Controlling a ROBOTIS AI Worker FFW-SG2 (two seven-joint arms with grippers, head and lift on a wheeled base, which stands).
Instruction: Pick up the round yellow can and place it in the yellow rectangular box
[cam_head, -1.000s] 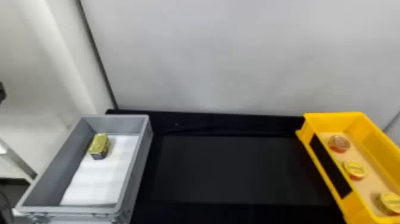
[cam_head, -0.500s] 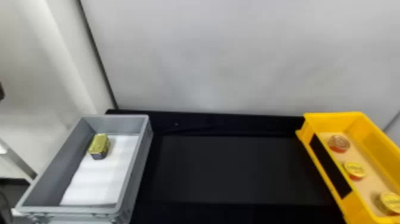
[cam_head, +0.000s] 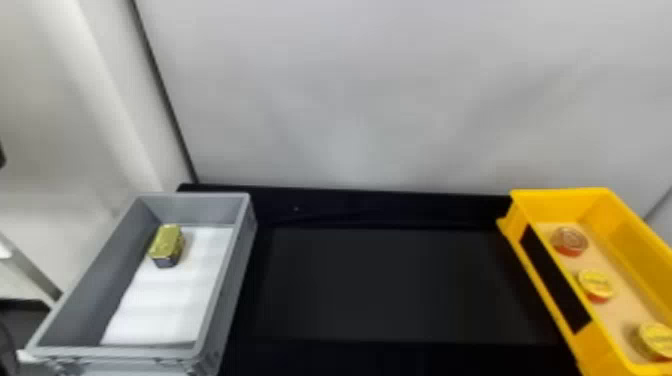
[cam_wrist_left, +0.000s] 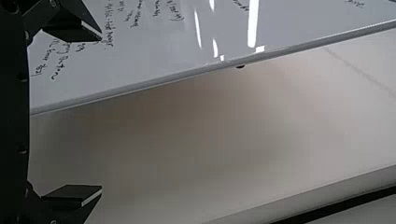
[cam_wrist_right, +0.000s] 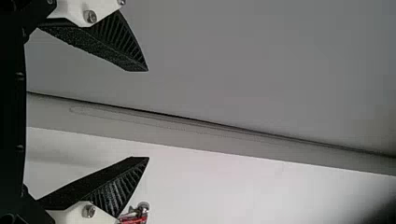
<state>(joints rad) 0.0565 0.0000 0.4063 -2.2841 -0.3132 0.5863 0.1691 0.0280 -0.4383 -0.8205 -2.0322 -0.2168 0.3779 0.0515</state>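
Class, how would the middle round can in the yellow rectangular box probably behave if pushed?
The middle round can would probably slide rather than tip, since it looks low and sits flat. Its round outline suggests it might roll if stood on edge.

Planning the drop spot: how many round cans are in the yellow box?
3 in the yellow box: the far can, the middle can and the near can, cut by the head view's right edge; more may lie beyond.

- our right jaws are black wedges, ribbed on the outside, on white brackets (cam_wrist_right: 72, 10) with chunky silvery screws (cam_wrist_right: 90, 17)
- left jaws: plain angular black, pale-edged, black plate (cam_wrist_left: 14, 116) behind
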